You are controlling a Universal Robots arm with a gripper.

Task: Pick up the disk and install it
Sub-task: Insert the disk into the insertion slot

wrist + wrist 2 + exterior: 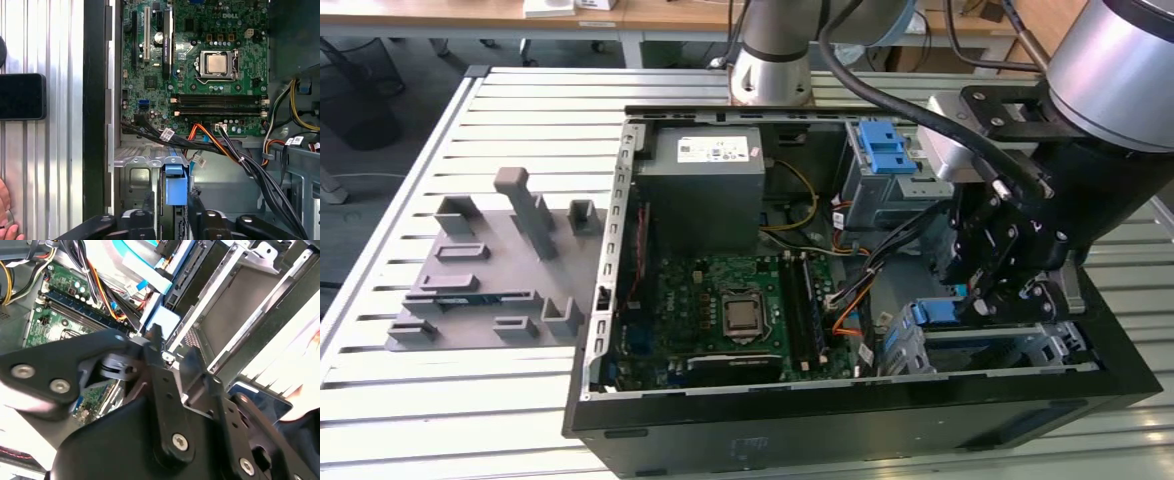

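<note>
- End effector low inside the open computer case, at the near right corner in the exterior view, over the drive bay.
- Fingers narrow, closing on the disk, one on each side of its blue bracket in the first wrist view.
- Disk standing on edge between the metal walls of the bay, blue bracket end up; seen in the exterior view as a blue piece just left of the end effector.
- Seating depth of the disk in the bay: cannot tell.
- Motherboard flat on the case floor, left of the bay, with black, orange and yellow cables running between the two.
- Grey power supply at the far side of the case; cage with a blue latch to its right.
- Grey fixture on the slatted bench, left of the case and well apart from the end effector.
- Fingertips of a person's hand at the edge of the first wrist view, on the bench.
</note>
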